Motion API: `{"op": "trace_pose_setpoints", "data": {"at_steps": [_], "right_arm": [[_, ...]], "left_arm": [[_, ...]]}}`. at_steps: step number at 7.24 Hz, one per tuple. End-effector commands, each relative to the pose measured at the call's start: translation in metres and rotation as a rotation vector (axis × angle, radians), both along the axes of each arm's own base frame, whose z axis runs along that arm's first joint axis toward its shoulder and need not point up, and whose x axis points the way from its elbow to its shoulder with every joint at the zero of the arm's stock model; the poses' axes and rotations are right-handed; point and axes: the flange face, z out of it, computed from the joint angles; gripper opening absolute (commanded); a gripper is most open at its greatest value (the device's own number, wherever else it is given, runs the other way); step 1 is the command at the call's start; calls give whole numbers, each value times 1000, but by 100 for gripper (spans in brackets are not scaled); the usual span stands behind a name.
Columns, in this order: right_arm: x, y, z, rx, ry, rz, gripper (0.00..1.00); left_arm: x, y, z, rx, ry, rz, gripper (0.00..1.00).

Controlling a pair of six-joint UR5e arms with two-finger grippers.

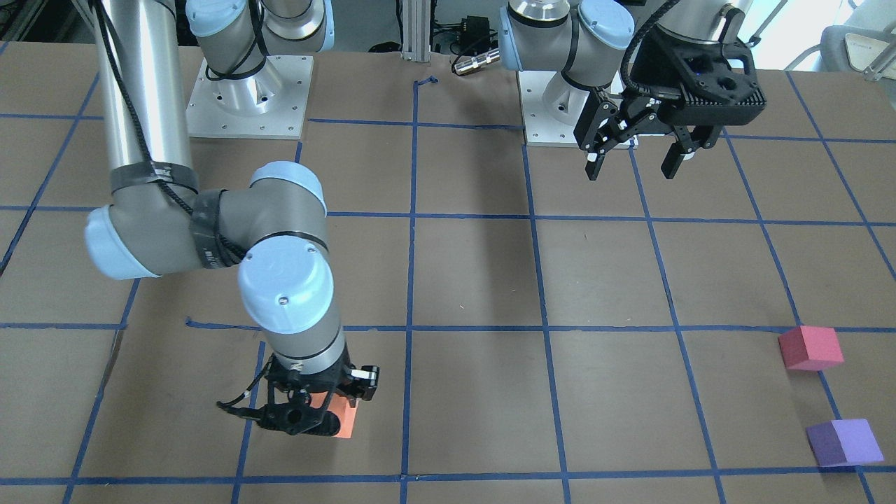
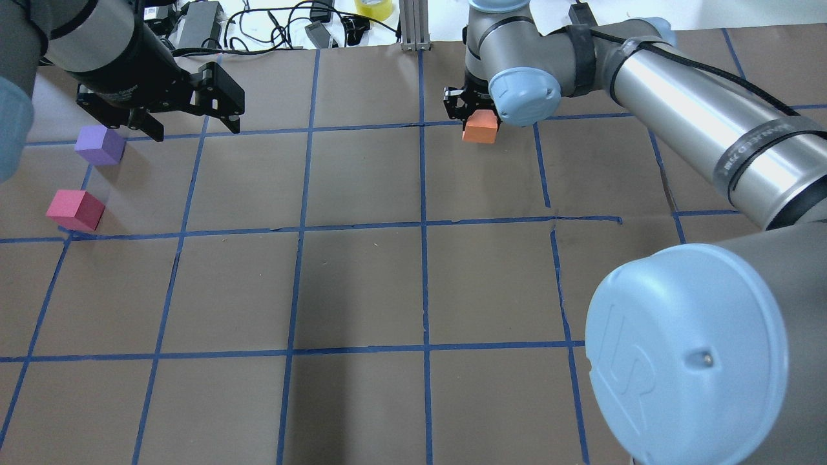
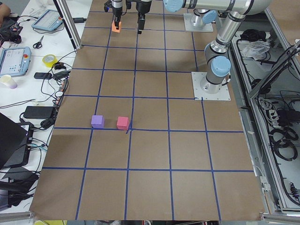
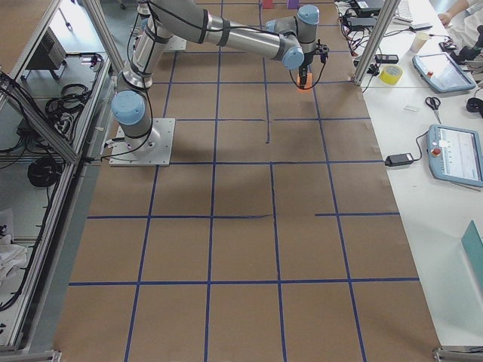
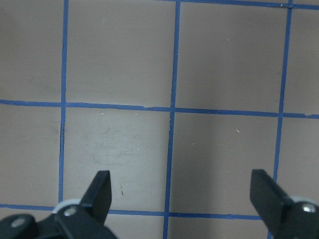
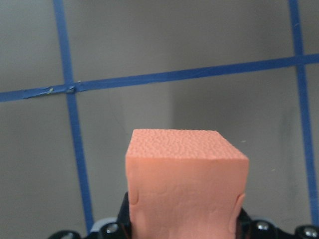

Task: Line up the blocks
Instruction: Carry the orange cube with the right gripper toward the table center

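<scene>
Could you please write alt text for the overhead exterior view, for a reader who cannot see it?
The right gripper holds an orange block at the top middle of a brown table taped into blue squares. At upper left, the open left gripper shows just above a purple block, with a pinkish-red block below that.

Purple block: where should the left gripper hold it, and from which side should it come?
Probably from straight above, closing the open left gripper on two opposite side faces of the purple block. It lies flat, top uncovered, and the pink block stands apart.
</scene>
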Motion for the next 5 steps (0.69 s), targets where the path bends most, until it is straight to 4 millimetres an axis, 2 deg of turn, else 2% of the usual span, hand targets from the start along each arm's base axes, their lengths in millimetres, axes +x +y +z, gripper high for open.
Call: {"op": "trace_pose_setpoints", "data": {"at_steps": [1,2,3,4,5], "right_arm": [[78,28,-21,19,-38,-12,31],[110,32,-34,-5,-34,16,35],[126,33,-50,12,-26,59,39],[127,34,-56,26,-19,100,39],[134,39,-52,25,-26,106,39]], "left_arm": [[1,-2,-3,7,-5,-1,100],[1,-2,-3,7,-5,-1,100],[1,-2,-4,9,-5,-1,100],[1,-1,-4,12,-9,0,100],[0,4,-1,9,-9,0,100]]}}
